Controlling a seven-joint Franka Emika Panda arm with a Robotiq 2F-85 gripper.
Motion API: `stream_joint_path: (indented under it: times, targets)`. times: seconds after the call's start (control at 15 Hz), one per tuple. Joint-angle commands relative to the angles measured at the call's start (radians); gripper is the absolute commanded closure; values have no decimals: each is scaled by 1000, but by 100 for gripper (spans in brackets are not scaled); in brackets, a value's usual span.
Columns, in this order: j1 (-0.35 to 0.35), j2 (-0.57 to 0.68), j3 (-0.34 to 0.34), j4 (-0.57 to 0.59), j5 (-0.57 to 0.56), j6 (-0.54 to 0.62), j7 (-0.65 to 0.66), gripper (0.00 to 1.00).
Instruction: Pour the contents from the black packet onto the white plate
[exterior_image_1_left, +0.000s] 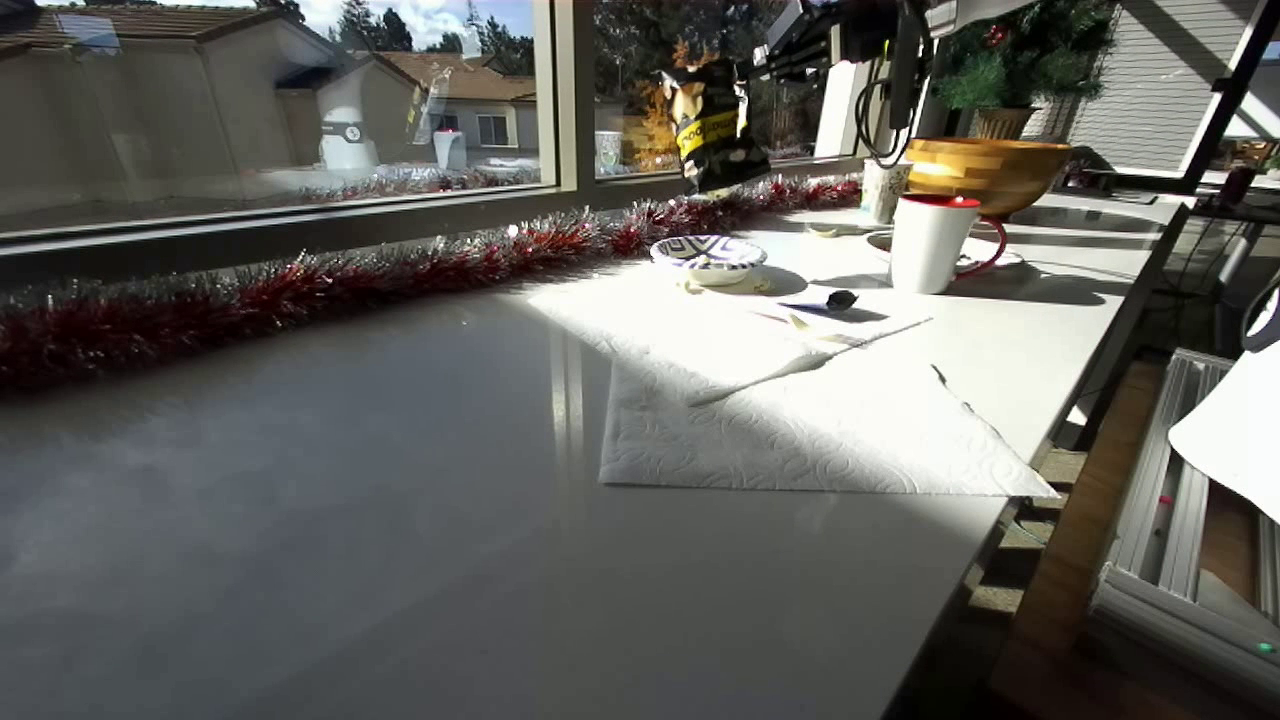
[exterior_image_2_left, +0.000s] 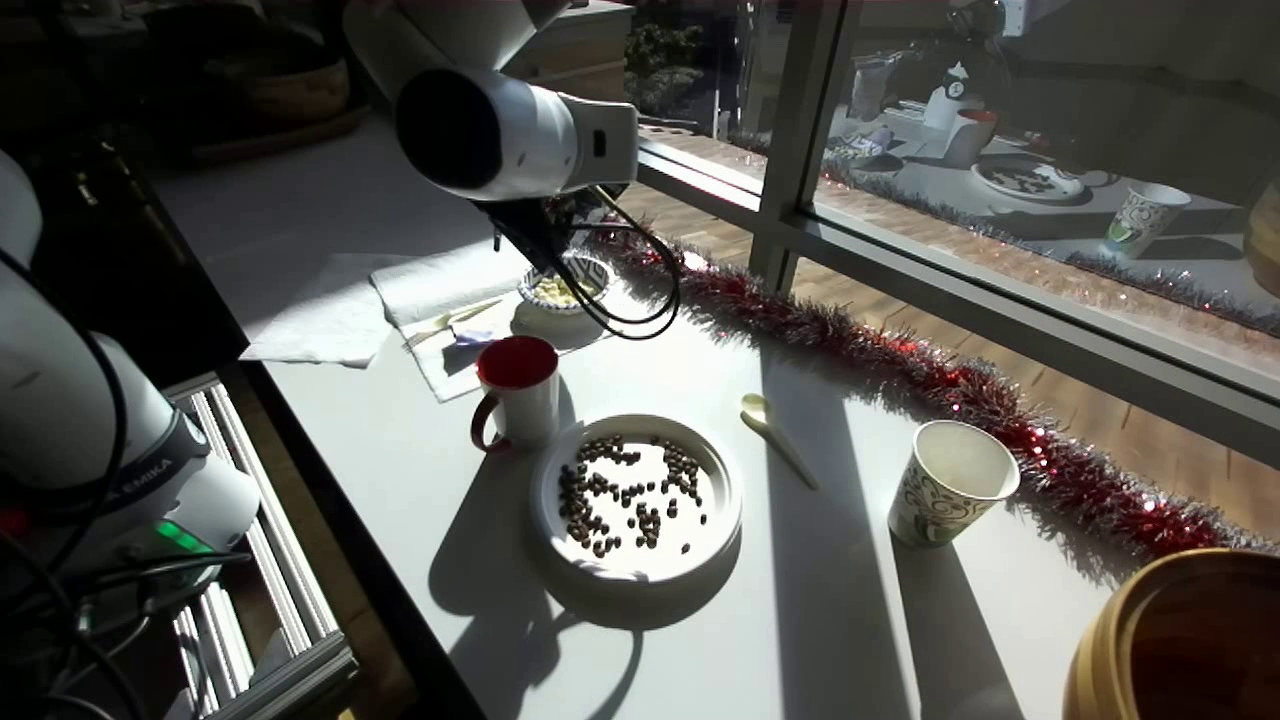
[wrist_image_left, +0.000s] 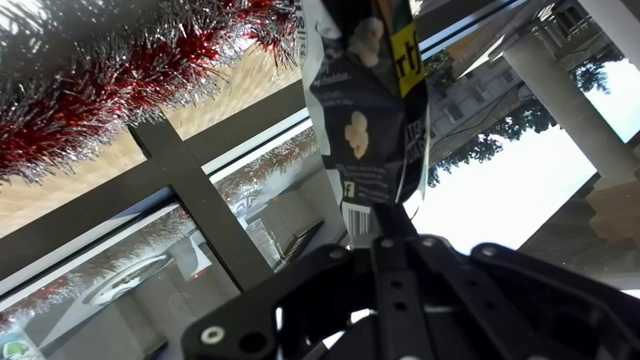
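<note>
Hanging from the gripper (wrist_image_left: 395, 220), the packet (wrist_image_left: 367, 100) turns its print to the wrist view: "rtf" in black on a yellow patch, cut by the fold; "cheddar" in small pale type; a lone "f" in a little light square; and a barcode at the end nearest the fingers. Further pale lines cross the black, too blurred to read, and the lettering along one edge cannot be made out. In an exterior view a yellow band with black letters crosses the packet, too slanted to read surely. On the arm (exterior_image_2_left: 540, 140), "EMIKA" can be read at the base.

The packet is black and creased, printed with cream-coloured clumps like popcorn, with a whitish strip down one side. The fingers pinch it beside the barcode. It hangs in the air, higher than the bowl (exterior_image_1_left: 700, 247) and apart from it; whether straight above cannot be told. Blue-and-white patterned, the bowl holds pale yellow pieces (exterior_image_2_left: 560, 290) and stands near the tinsel (exterior_image_1_left: 300, 290).

Well apart from the packet is the plate (exterior_image_2_left: 725, 510), round, white and low-rimmed, strewn with small dark pieces (exterior_image_2_left: 648, 530). The red-lined mug (exterior_image_2_left: 525, 395) is just beside it. The spoon (exterior_image_2_left: 775, 440) lies between plate and cup (exterior_image_2_left: 950, 490), the latter printed with swirls and a green mark.
</note>
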Motion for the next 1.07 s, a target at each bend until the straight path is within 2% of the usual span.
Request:
stream_joint_path:
  times: [0.0, 0.27, 0.53, 0.73, 1.0]
  targets:
    - [-31, -19, -36, -1, -52, -95, 184, 100]
    - [-71, 8, -88, 9, -107, -204, 398, 100]
    - [-116, 60, -154, 34, -150, -420, 542, 100]
    - [-142, 106, -188, 50, -132, -550, 648, 100]
    - [-164, 145, -210, 69, -103, -630, 831, 100]
